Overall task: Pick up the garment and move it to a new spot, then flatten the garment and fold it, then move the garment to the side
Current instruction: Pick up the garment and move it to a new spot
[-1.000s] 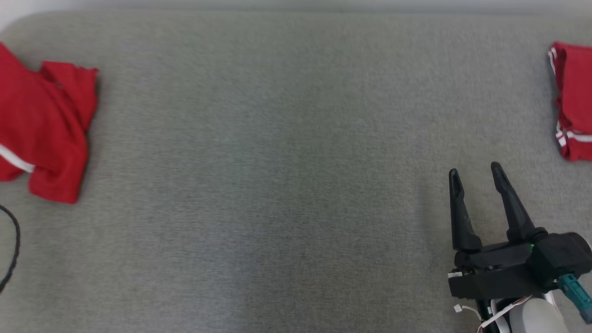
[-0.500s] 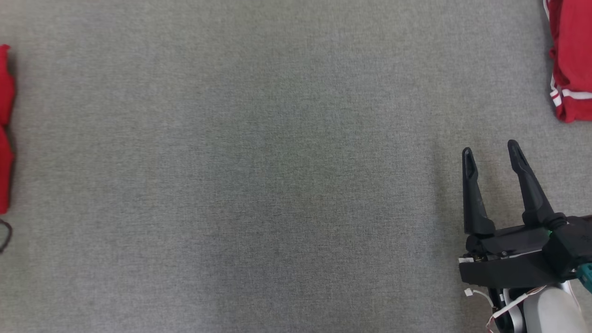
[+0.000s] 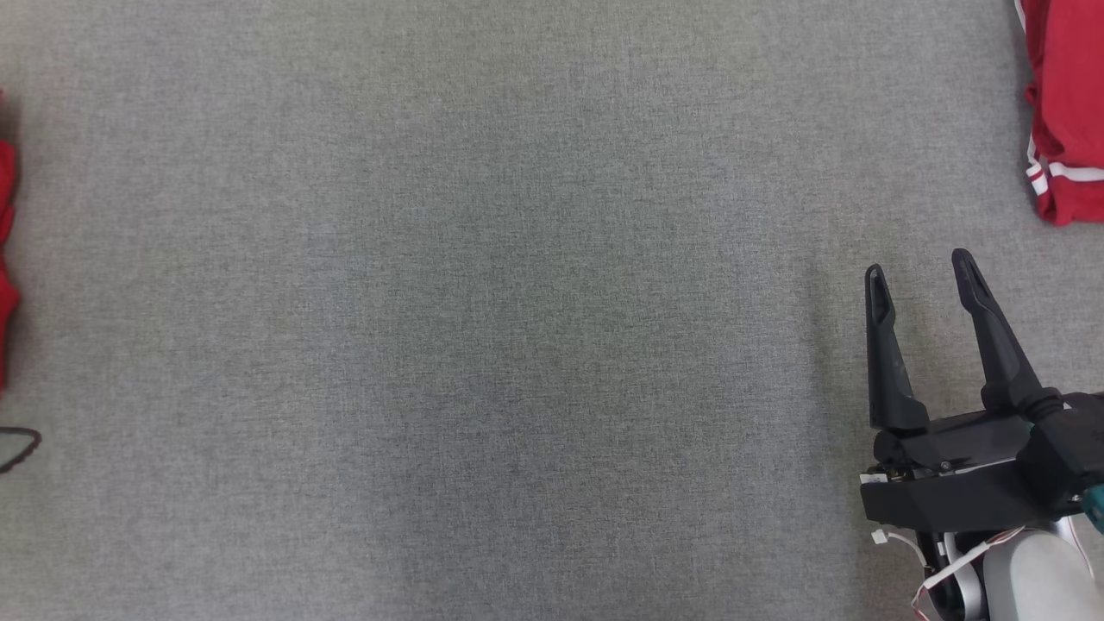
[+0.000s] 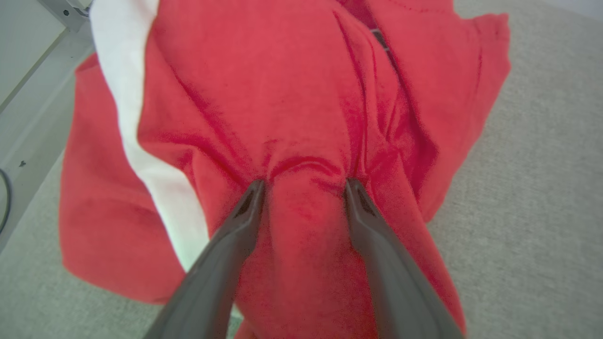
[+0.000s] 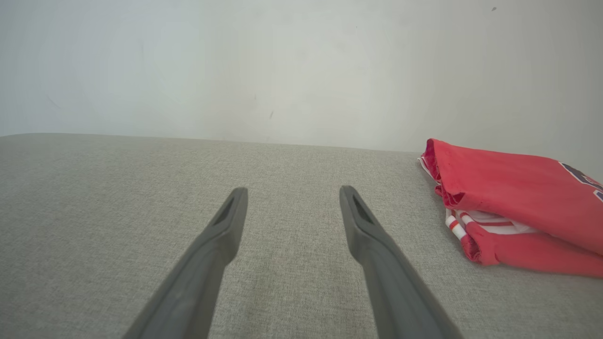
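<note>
A crumpled red garment (image 4: 292,94) with a broad white stripe lies on the grey fabric surface (image 4: 541,188). My left gripper (image 4: 304,183) is open, its tips pressed down into the cloth, and a raised fold of red fabric sits between the two fingers. In the head view only a red sliver of this garment (image 3: 4,259) shows at the left edge. My right gripper (image 3: 918,272) stands open at the lower right, above bare surface (image 3: 517,302), with nothing between its fingers (image 5: 221,226).
A second red garment (image 3: 1065,112), folded, with white stripes, lies at the far right (image 5: 518,197). A thin dark cable (image 3: 17,444) loops at the left edge. A pale wall (image 5: 282,70) rises behind the surface.
The head camera has tilted and turned, so the crumpled garment has slid almost out at the left edge. The right gripper stays open and sits a little higher in the picture.
</note>
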Tool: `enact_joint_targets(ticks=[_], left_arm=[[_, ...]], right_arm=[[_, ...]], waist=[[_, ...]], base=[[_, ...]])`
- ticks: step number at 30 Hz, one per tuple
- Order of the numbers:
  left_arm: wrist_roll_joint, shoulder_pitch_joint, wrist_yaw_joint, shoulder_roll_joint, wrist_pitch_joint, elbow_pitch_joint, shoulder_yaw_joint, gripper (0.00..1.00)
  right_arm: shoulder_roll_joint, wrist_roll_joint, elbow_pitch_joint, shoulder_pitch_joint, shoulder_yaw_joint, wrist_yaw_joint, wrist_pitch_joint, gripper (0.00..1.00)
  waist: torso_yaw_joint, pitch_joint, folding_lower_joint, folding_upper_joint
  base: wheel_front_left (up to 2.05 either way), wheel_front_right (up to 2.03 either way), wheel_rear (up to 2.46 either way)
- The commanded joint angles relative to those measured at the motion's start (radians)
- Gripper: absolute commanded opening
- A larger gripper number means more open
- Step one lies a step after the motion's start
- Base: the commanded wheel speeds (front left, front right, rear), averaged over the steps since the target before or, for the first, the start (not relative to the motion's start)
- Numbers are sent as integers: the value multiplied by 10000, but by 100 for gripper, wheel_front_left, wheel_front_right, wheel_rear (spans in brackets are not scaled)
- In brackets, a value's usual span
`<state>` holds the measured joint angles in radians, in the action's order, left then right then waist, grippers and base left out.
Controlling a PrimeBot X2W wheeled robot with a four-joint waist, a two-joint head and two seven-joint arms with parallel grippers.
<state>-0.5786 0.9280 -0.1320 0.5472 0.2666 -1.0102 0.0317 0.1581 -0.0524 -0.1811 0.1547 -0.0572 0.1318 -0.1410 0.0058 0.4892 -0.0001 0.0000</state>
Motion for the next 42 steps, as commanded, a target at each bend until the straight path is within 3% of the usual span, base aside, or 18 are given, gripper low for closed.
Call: enact_joint_targets(ticks=[1,4,5,11,18,29,37,42], left_arm=[[-72,-59,31,10,-127,-176,143,0],[-14,28,30,90,-367,-220,342,0],[170,336,116,328,-1154,-209,399,0],[472,1172,108,206,-3083,-145,519,0],[949,2182,15,-13,-4262,652,1291,0],[1080,2296,38,-1364,-4131,2834,2689,0],[940,689,398,-2808,-3978,4209,3467,0],[793,-737,801,-3469,-3844,5022,3868,0]], right_arm=[[-17,54,-67,16,-15,-27,39,100],[-4,60,-87,-2,-37,-27,72,100],[21,37,-98,-18,-38,-27,47,100],[-98,-97,162,-48,80,-27,-93,100],[-344,-402,1037,-150,212,-27,-492,100],[-796,-883,2932,-492,395,-27,-1129,100],[-999,-1109,3669,-718,407,-27,-1245,100],[-1058,-1188,3566,-884,324,-27,-1245,100]], waist=[[33,-62,1,0],[70,-113,1,0],[139,-187,1,0],[326,-731,1,0],[170,-1679,1,0],[-1116,-2754,1,0],[-2294,-3189,1,0],[-2686,-3252,1,0]], base=[[0,0,0],[0,0,0],[0,0,0],[0,0,0],[0,0,0],[0,0,0],[0,0,0],[0,0,0]])
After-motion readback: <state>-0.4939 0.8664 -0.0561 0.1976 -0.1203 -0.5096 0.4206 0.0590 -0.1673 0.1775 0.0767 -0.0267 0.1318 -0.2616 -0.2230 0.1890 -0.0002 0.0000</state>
